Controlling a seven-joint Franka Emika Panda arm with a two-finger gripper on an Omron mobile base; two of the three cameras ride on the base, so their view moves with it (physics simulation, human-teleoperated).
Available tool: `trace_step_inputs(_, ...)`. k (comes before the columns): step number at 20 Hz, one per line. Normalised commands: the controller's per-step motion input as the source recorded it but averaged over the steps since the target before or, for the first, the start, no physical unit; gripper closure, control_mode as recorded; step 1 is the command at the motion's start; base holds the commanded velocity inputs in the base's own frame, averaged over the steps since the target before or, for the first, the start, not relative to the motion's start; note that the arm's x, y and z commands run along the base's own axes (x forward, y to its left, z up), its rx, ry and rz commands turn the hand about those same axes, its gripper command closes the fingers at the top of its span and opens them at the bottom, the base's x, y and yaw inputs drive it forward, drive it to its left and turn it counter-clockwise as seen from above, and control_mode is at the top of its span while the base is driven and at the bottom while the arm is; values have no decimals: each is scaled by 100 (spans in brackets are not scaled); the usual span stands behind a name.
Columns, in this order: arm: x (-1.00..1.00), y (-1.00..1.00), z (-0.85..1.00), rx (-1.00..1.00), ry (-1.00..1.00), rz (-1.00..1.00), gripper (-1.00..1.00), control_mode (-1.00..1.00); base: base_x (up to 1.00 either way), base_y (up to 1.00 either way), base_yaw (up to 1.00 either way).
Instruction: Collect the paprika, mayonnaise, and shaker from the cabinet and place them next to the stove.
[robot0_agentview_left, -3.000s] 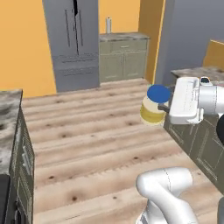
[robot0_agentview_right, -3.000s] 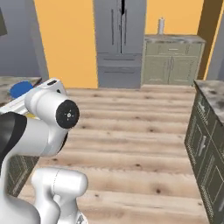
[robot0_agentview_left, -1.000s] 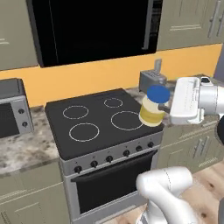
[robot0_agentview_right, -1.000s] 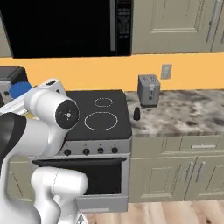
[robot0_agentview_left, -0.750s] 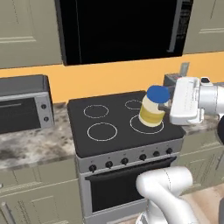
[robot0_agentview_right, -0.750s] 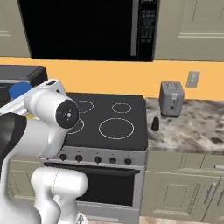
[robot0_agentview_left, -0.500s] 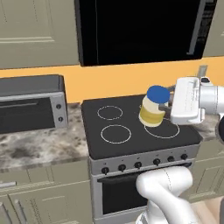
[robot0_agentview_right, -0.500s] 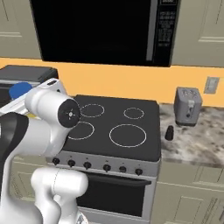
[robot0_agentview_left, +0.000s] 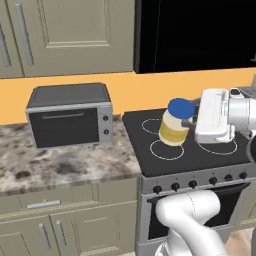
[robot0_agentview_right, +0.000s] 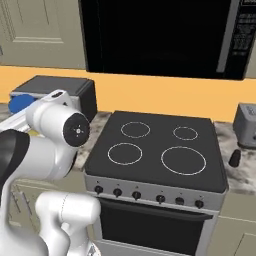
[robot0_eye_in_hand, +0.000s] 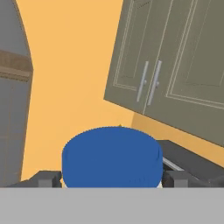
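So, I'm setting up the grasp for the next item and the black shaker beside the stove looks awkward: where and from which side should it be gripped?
Judging from the right base view, the shaker stands upright on the counter right of the stove, a toaster close behind it. I'd pinch its wider lower body, not the narrow rounded top, coming from the front or the stove side.

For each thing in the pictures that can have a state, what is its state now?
mayonnaise: lid on, held tilted in the air, in front of the stove.
gripper: shut on the mayonnaise.
stove: cooktop bare.
toaster oven: door shut.
shaker: upright on the counter right of the stove.
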Motion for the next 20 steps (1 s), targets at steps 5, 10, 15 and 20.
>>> trace_step_inputs(5,0,0,0,0,0,0,100,100,48,44,0)
trace_step_inputs(10,0,0,0,0,0,0,100,100,60,12,4)
trace_step_inputs(15,7,-5,-23,-1,0,6,100,-100,31,-1,7)
trace_step_inputs(20,0,-16,-83,-10,0,18,100,-100,0,0,0)
